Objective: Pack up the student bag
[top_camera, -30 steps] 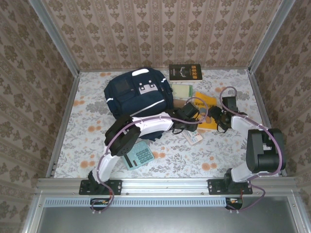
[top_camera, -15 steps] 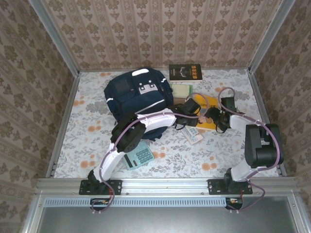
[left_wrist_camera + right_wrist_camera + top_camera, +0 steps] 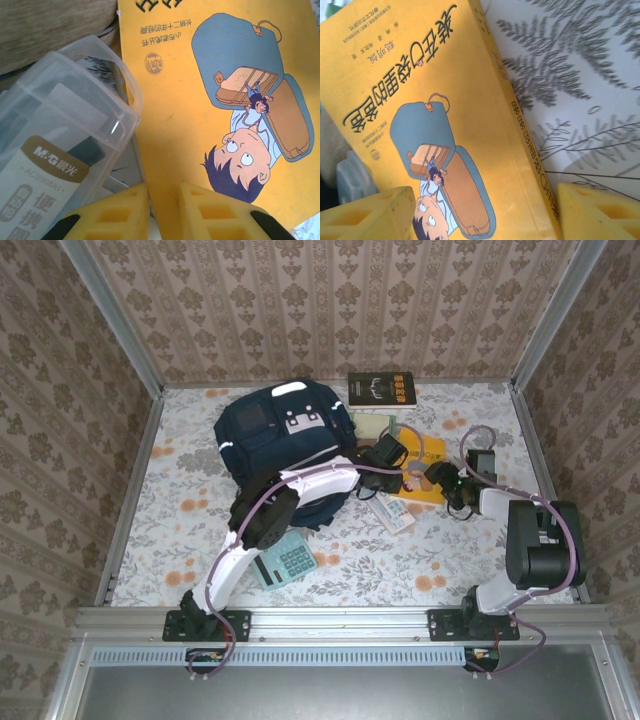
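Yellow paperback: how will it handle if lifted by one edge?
Probably fairly stiff: the yellow paperback shows a thick spine. Its smooth-looking cover may slip when pinched. Lying flat, it should slide rather than roll.

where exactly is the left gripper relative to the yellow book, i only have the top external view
Observer: In the left wrist view, the left gripper sits at the yellow book's edge, fingers nearly together. I cannot tell whether they pinch it.
Operator: anything next to it there
Observer: A clear plastic case with an M&G label lies beside that same edge.
Operator: and the right gripper
Observer: The right gripper is open wide, with one finger over the cover and the other over the tablecloth, the spine between them.
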`<state>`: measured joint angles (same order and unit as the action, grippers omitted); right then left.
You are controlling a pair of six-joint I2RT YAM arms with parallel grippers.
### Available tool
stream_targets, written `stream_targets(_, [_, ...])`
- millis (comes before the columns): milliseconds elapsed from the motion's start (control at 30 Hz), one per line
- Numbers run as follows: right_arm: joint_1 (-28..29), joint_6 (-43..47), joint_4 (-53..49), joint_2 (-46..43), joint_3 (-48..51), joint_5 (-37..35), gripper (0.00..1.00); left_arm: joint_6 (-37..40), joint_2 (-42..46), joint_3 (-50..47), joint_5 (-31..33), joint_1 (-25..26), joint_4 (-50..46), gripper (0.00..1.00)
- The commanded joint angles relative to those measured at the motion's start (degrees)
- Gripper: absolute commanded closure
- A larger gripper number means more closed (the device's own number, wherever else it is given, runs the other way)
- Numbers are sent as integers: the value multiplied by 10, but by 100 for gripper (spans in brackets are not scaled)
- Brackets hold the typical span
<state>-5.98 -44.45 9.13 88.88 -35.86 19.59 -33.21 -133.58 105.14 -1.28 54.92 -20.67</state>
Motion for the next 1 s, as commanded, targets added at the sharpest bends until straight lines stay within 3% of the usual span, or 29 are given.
stream_targets(0, [25,-54,146,7,14,191,29,12,-18,13,-33,5,0,79])
stream_targets(133, [25,-83,212,8,27,223,36,15,-12,10,-34,4,-1,79])
stream_targets(333, [25,-78,218,-27,34,227,40,20,-12,10,-40,2,-3,79])
stream_targets(500, [26,-44,147,-29,14,204,42,28,-10,12,-43,0,-9,79])
stream_targets(867, [45,-38,153,46,-19,228,48,34,-7,10,-61,-2,-9,79])
stream_targets(967, [44,-22,123,33,-19,200,51,38,-2,6,-57,-2,-12,79])
